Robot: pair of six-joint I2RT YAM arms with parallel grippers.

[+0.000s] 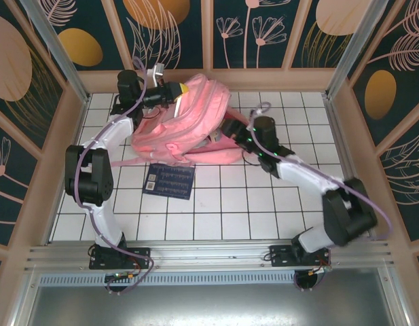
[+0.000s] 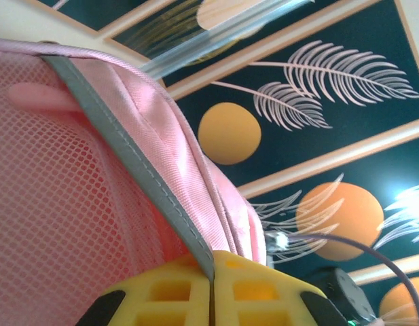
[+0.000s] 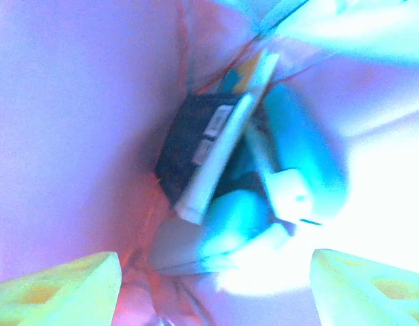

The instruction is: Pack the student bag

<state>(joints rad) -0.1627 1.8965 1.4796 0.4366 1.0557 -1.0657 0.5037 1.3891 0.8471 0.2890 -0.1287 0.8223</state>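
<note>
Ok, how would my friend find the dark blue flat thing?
Find the white tiled table, then the big pink backpack lying on it. Right at the backpack's near edge lies a dark blue book. It is flat, square-cornered and dark with rows of pale print, unlike the puffy pink bag.

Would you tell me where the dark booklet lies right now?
In the top view, the booklet lies flat on the tiles, left of centre, on the near side of the bag.
</note>
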